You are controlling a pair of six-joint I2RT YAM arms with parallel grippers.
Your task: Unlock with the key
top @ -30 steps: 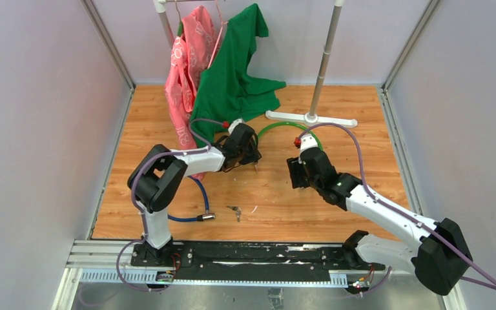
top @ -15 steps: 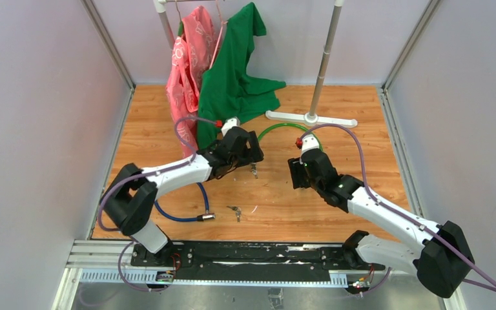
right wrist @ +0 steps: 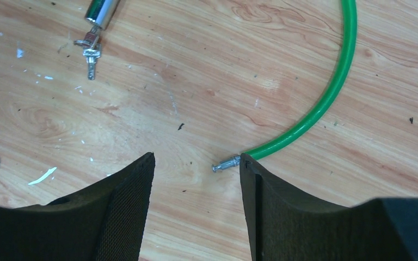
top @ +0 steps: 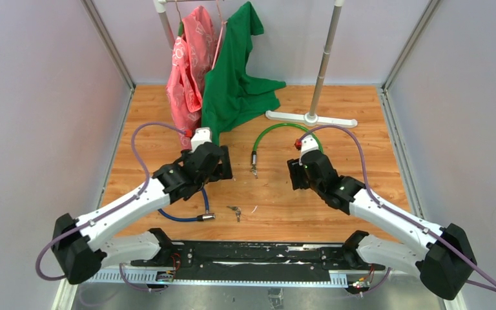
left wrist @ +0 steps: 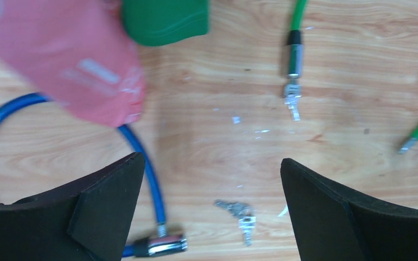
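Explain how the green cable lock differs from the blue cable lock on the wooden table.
The green cable lock is open: its pin end lies apart from the green barrel; the blue cable lock is partly hidden under the left arm, so its state is unclear. A key sits at that green barrel; the blue barrel shows none, with loose keys beside it. Both are coated cables with metal barrels.
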